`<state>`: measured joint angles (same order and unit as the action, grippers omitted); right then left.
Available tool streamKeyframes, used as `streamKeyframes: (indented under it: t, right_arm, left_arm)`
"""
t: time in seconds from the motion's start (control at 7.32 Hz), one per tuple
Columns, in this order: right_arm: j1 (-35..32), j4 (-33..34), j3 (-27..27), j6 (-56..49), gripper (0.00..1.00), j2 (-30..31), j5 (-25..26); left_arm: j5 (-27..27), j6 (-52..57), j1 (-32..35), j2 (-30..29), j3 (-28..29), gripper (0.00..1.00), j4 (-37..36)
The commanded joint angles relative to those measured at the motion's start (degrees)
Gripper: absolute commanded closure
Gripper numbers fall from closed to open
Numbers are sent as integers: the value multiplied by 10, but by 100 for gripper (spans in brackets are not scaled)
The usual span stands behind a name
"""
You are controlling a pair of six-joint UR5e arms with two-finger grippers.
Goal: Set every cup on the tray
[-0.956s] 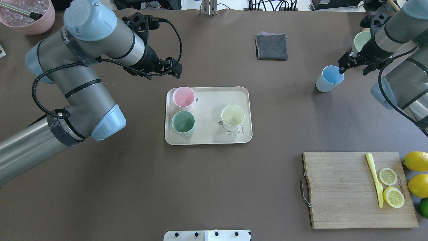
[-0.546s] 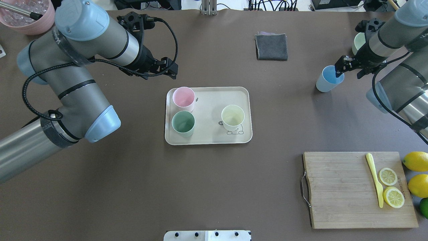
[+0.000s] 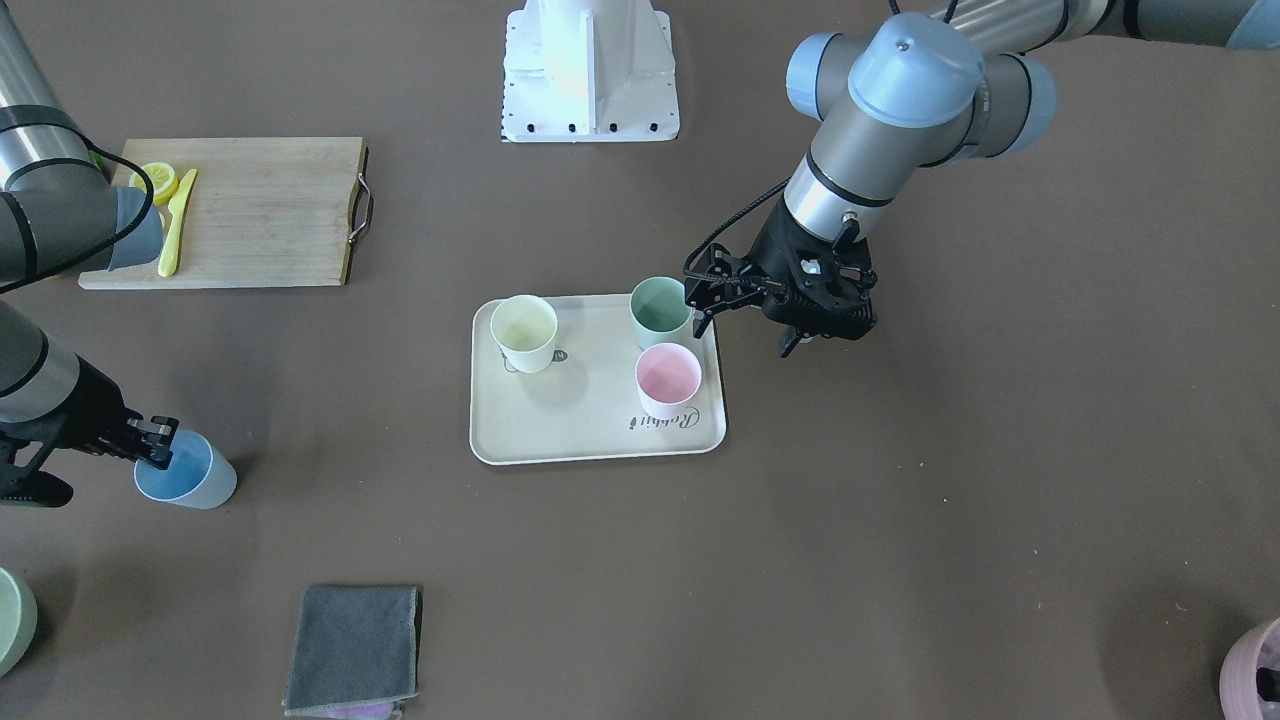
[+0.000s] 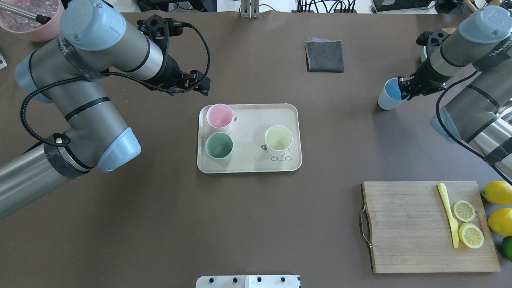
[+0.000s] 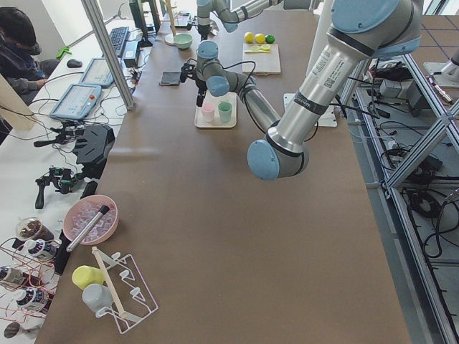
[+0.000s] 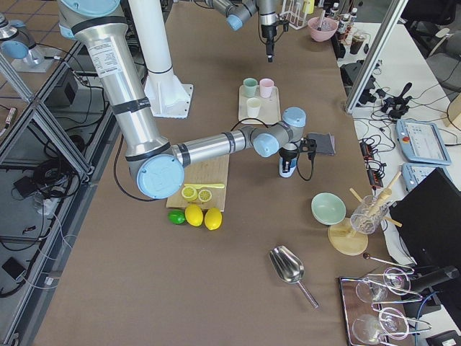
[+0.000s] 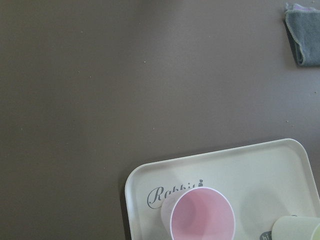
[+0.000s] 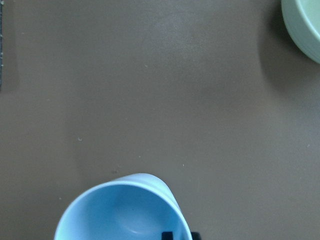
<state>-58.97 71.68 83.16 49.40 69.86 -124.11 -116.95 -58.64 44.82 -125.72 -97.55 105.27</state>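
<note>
Touching the blue cup point(image 4: 386, 101) rim, right claw point(image 4: 405, 88); tray point(image 4: 250, 120) well apart.

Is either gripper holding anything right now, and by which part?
The right gripper straddles the rim of the blue cup, one finger inside; whether it has clamped cannot be told. The left gripper holds nothing.

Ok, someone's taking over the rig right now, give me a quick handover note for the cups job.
Left pincer: looks open and empty, hovering just off the tray by the pink cup.
Right pincer: at the rim of the blue cup, one finger inside; grip unclear. That cup is on the table, off the tray.
Done: pink cup, green cup and yellow cup stand on the tray.
Left: blue cup onto the tray.
</note>
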Motion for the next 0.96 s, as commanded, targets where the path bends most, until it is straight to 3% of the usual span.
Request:
streamKeyframes:
  t: [0.0,0.27,0.55,0.82]
  right_arm:
    - [-3,4,30,58,100,-9,-4]
    - [16,7,36,164,100,-62,-3]
    - [48,8,37,237,100,-101,9]
    - [97,36,39,291,100,-150,50]
  left_arm:
    - [-2,0,4,1,-7,2,-14]
    - [-52,74,47,18,-37,1,-90]
    - [-109,224,121,70,-80,1,-182]
    - [-111,348,183,147,-97,1,-184]
